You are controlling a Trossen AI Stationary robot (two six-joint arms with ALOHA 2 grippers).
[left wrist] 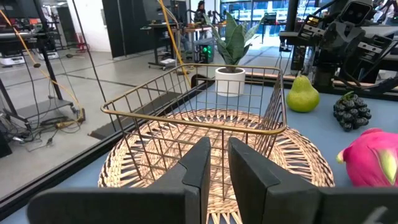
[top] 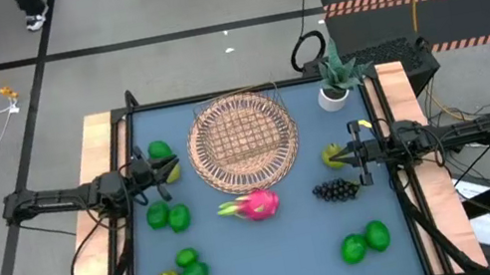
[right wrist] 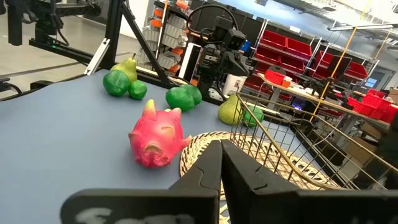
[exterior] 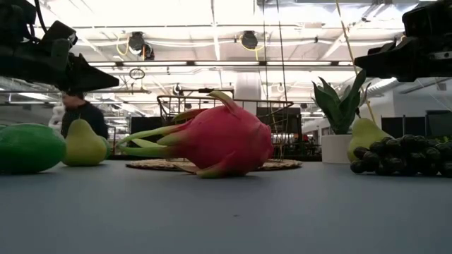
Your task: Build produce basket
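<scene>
Presently, nearest me, the dragon fruit (top: 257,203) lies on the counter (top: 277,263) just short of the empty basket (top: 243,137), so I judge no loading begun; my left pincer (top: 137,174) hovers slightly open and empty beside a pear (top: 170,172), my right pincer (top: 355,151) clenched and empty by another pear (top: 331,155) and the grape bunch (top: 335,189). Next I must open one pincer and lower it over a fruit. The left wrist view reveals a wire frame (left wrist: 199,118) standing on the wicker, barely discernible from overhead.
</scene>
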